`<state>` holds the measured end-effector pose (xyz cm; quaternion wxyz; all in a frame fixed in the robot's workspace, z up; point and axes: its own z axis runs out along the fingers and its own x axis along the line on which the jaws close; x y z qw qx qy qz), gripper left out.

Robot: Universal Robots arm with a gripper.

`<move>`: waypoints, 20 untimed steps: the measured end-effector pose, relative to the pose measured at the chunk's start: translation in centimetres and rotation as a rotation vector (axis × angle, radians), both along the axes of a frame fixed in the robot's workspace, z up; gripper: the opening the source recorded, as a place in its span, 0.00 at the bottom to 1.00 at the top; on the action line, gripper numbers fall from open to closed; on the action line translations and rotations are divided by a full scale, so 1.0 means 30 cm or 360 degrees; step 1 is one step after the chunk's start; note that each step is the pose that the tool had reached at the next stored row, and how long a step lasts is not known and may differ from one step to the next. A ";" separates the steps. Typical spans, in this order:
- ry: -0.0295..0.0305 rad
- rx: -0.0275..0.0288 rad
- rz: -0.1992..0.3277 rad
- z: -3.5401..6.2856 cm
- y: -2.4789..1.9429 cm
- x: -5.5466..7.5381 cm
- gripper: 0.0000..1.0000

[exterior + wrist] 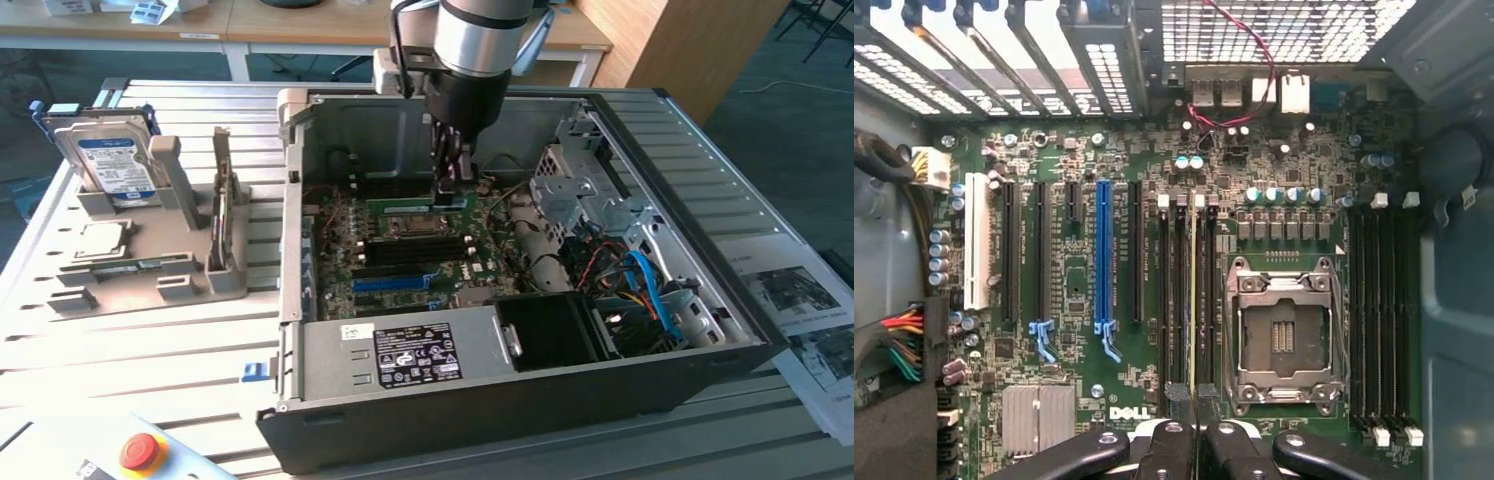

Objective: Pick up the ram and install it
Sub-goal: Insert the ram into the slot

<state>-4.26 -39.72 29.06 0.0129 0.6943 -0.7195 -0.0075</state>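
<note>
Gripping the ram [1194, 300] by its upper edge with the end effector [1194, 425], pinched tight on the thin board, low inside the open computer case [747, 330]. Hanging edge-on along one of the black memory slots [1179, 300], just beside the empty processor socket [1284, 335]; seated or merely hovering, cannot tell. Likely to bind or bend if pressed while tilted or off the slot's line. Could stop short on white slot latches [1199, 200] not swung open, or on a mismatched notch. Might slip in so narrow a pinch and drop onto the socket's bare contacts. Well apart from the blue slot [1104, 255] and the red cable [1239, 60].
</note>
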 end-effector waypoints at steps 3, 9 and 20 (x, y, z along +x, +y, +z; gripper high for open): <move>0.00000 0.00001 -0.0005 0.000 0.000 0.000 0.12; -0.00001 0.00003 -0.0005 -0.023 0.000 0.000 0.12; 0.00000 -0.00001 -0.0009 -0.064 -0.002 0.000 0.12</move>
